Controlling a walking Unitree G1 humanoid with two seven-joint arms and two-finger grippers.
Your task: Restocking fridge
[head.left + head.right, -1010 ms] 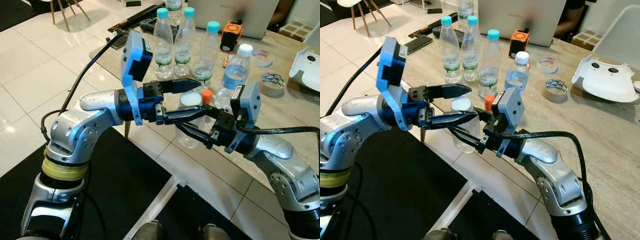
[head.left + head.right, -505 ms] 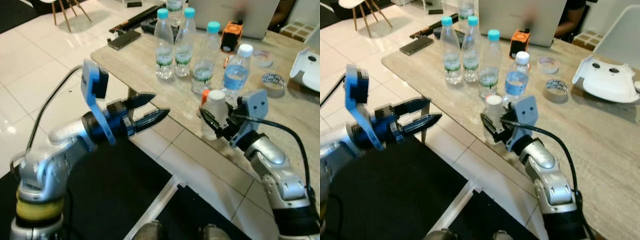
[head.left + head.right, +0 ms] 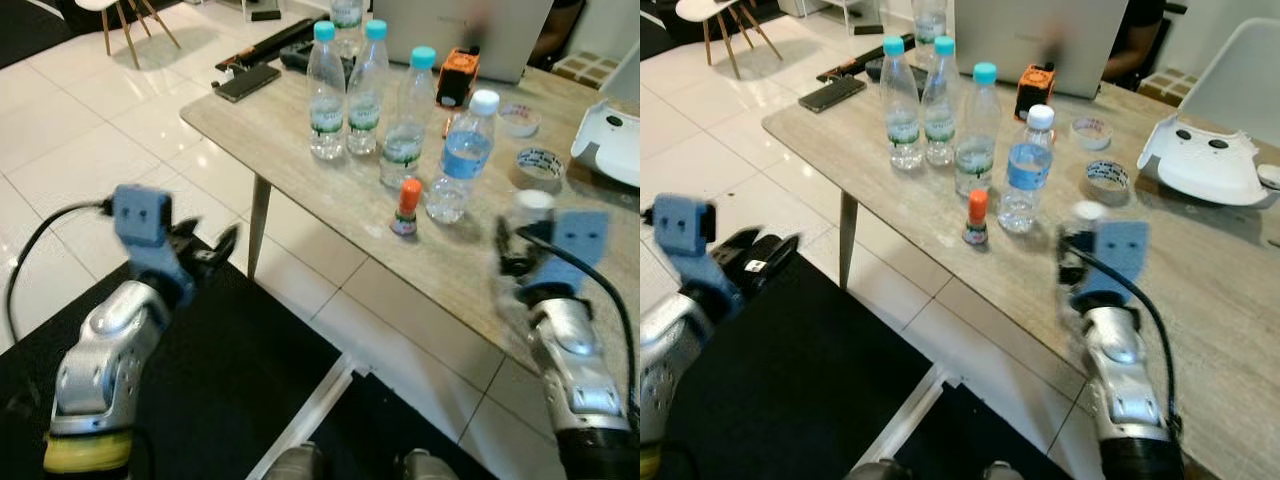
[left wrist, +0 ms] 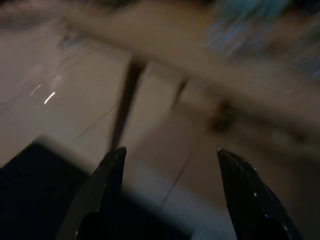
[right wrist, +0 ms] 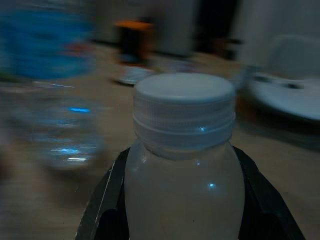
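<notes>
A small cloudy bottle with a white cap [image 5: 184, 150] stands upright between black fingers [image 5: 107, 195]. My right gripper [image 3: 520, 252] is shut on this bottle [image 3: 530, 207], holding it at the table's near right edge. My left gripper [image 3: 222, 243] is low on the left, off the table and over the floor, blurred. Its fingers [image 4: 112, 167] are spread open with nothing between them. On the table stand three teal-capped water bottles [image 3: 325, 95], a blue-labelled bottle [image 3: 455, 155] and a tiny orange-capped bottle [image 3: 408, 205].
The stone-look table [image 3: 300, 170] has a dark leg [image 3: 258, 225] near my left gripper. Tape rolls [image 3: 542, 162], a white device [image 3: 610, 140], an orange gadget [image 3: 457, 75] and a phone [image 3: 246, 82] lie on it. A black mat [image 3: 230, 400] covers the floor below.
My left gripper has drawn back from the bottle, down and to the left. My right gripper has carried the white-capped bottle to the right along the table edge.
</notes>
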